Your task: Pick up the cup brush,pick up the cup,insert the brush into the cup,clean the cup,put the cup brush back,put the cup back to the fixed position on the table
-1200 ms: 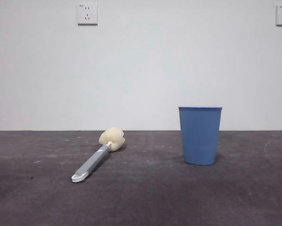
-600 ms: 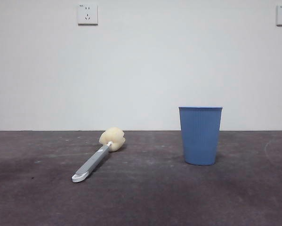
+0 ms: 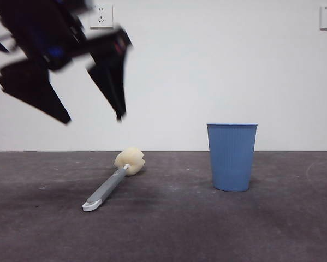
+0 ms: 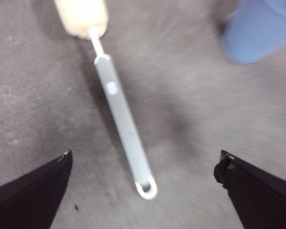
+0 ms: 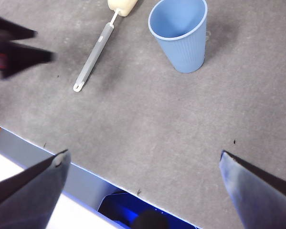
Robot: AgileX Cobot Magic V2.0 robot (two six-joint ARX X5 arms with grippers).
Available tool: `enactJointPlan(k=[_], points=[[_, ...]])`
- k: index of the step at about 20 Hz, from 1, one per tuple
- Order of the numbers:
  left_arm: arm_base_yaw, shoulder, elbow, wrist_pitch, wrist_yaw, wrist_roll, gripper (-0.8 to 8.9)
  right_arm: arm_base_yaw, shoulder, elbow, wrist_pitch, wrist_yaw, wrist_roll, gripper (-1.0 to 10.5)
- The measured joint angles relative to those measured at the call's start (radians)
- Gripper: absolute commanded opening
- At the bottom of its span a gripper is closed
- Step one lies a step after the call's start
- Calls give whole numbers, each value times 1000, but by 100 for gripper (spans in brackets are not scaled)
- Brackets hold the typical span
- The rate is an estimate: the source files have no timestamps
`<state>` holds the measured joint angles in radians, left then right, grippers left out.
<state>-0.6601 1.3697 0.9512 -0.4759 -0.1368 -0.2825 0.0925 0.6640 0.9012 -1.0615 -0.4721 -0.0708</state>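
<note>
Nearest the front camera lies the white tip of the brush (image 3: 92, 206). From there the grey handle runs back across the desk (image 3: 168, 229) and a little toward the cup's side, ending in the cream sponge head at the far end. So its long axis is a diagonal: tip near, sponge far. It lies flat on the desk, with nothing touching it.

The cup (image 3: 232, 157) stands upright on the desk, mouth up, well apart from the brush and about level in depth with the handle. It is empty, as the right wrist view shows.

Above the brush, and clear of it, hangs the left pincer (image 3: 92, 117), blurred and dark, high on the side of the front view away from the cup. Its jaws are spread wide. In the left wrist view the handle (image 4: 126, 131) lies between the two jaws, with the tip closest to the pincer and the sponge head farthest from it. The jaws therefore straddle the handle across its width, which suits a grip on the lower shaft.

The right pincer (image 5: 143, 164) waits high up by the desk's near edge, jaws also wide, holding nothing. The left arm is plainly the nearer to the brush, so picking it up looks like the step in hand. The cup is untouched.
</note>
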Motion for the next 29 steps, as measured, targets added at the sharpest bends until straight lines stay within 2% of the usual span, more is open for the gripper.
enactJointPlan(k=[5, 12, 13, 14, 15, 20, 25, 26, 29], points=[[-3, 232, 71, 46, -40, -21, 561, 0, 0, 0, 0, 0, 7, 598], [-4, 347, 71, 87, -41, -71, 556, 0, 0, 0, 0, 0, 10, 598], [-4, 351, 71, 88, -41, -76, 502, 0, 0, 0, 0, 0, 11, 597], [-4, 352, 71, 88, -41, -79, 400, 0, 0, 0, 0, 0, 12, 597], [-4, 352, 71, 89, -41, -81, 363, 0, 0, 0, 0, 0, 12, 597], [-4, 387, 72, 82, -42, -95, 356, 0, 0, 0, 0, 0, 14, 597], [-9, 388, 76, 82, -40, -105, 23, 0, 0, 0, 0, 0, 14, 595], [-10, 388, 76, 82, -36, -105, -10, 0, 0, 0, 0, 0, 14, 595], [-10, 388, 76, 82, -11, -115, -8, 0, 0, 0, 0, 0, 16, 595]])
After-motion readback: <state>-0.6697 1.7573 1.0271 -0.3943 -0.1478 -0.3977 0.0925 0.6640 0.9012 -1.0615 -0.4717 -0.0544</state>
